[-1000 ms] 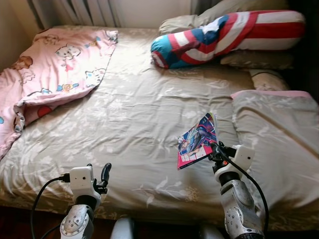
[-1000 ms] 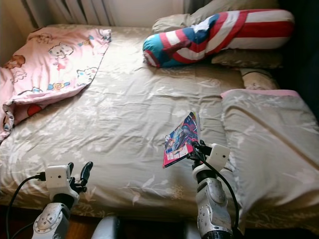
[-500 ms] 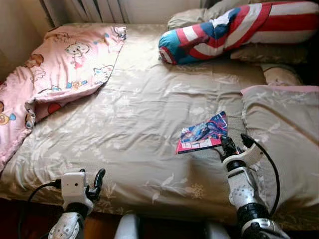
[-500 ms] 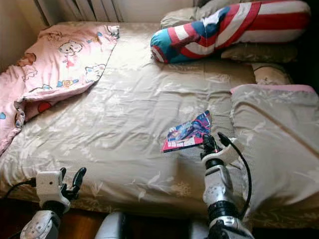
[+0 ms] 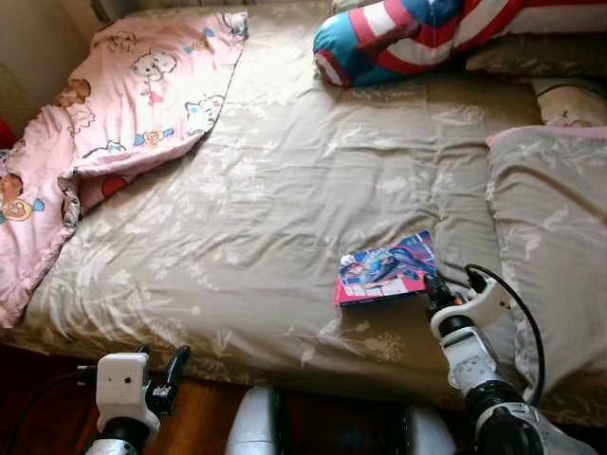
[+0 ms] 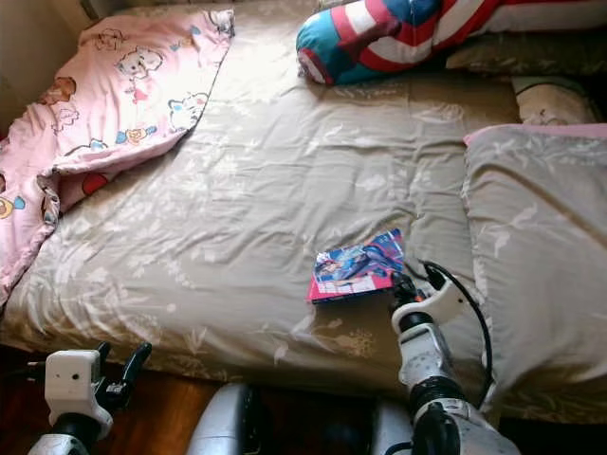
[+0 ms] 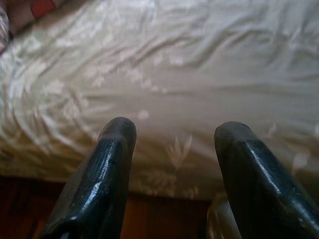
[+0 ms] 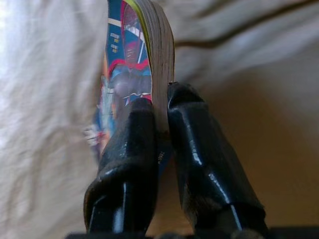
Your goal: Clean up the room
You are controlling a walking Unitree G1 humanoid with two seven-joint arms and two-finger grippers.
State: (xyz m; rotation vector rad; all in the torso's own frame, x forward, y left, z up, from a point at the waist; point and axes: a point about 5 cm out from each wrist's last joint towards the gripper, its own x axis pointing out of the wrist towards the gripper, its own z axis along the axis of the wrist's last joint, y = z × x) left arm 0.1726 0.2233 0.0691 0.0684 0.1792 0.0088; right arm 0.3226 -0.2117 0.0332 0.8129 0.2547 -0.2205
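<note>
**Black fingers clamp a comic book at the bed's near edge**

Black and glossy, the two fingers of the right gripper are pinched tight on the corner of a thin, colourful comic book, its page edges squeezed between them in the right wrist view. From the head cameras the book is held nearly flat above the beige floral bedspread, at about 5 o'clock from the bed's middle, just beside the grey pillow at 3 o'clock. The right arm rises from the lower edge of the head view, its silver forearm angled up and inward, a black cable looping past the wrist.

The left gripper hangs low at 7 o'clock, off the mattress edge above the wooden floor, its fingers spread wide apart and holding nothing.

A pink cartoon-print blanket is bunched at 10 o'clock. A red, white and blue striped bolster lies at 1 o'clock, cut off by the frame's upper edge. The book's cover print is too small to read.
</note>
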